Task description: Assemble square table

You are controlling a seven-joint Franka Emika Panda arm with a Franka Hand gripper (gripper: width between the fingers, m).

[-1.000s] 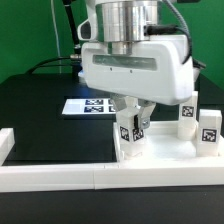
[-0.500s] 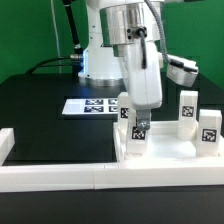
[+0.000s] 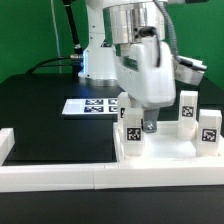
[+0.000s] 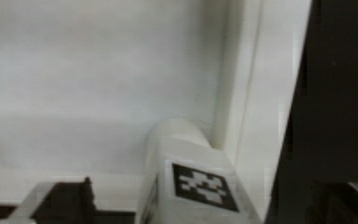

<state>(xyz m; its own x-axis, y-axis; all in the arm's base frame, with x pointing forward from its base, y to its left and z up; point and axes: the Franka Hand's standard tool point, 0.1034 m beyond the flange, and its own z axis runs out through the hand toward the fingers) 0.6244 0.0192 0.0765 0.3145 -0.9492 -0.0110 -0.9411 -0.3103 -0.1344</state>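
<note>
The square table top [image 3: 166, 148] lies flat at the exterior view's right, against the white border wall. Four white tagged legs stand upright on it: one at the near left corner [image 3: 131, 135], one behind it, two on the right [image 3: 186, 105] [image 3: 208, 130]. My gripper [image 3: 141, 122] hangs right over the near left leg, its jaws open on either side of the leg's top. In the wrist view that leg [image 4: 197, 170] stands between my dark fingers [image 4: 62, 198], with a gap on each side. My gripper [image 4: 208, 200] holds nothing. The table top [image 4: 105, 90] fills the view behind.
The marker board [image 3: 88, 105] lies on the black table behind the top. The long white border wall [image 3: 55, 172] runs along the front, with a short arm at the exterior view's left [image 3: 6, 143]. The arm's base stands at the back.
The jaws have opened and let go of the near left leg, which stays upright in its corner. The hand has turned about its axis over the last second.
</note>
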